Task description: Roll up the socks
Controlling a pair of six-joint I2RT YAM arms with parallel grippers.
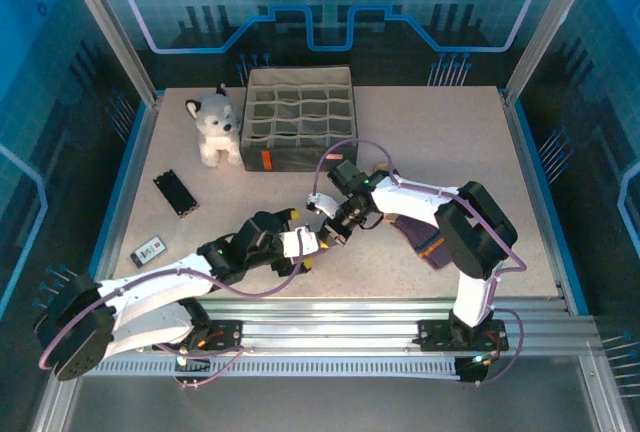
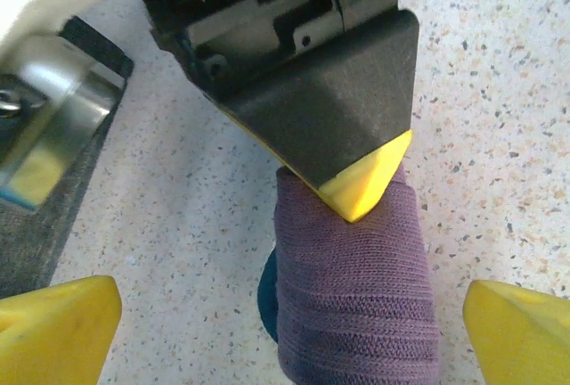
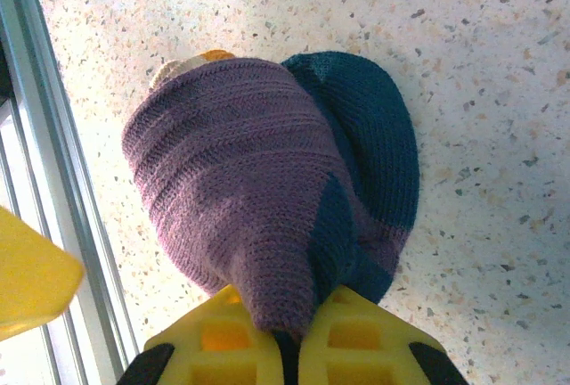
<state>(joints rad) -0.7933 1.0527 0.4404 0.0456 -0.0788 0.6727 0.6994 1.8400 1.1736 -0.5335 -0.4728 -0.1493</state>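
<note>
Between the right jaws — socks (image 3: 258, 180)

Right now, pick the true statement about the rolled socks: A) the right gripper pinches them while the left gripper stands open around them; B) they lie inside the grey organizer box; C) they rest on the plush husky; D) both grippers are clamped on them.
A: the right gripper is closed on the rolled socks, and the left gripper has its yellow tips wide apart on either side of them.
</note>
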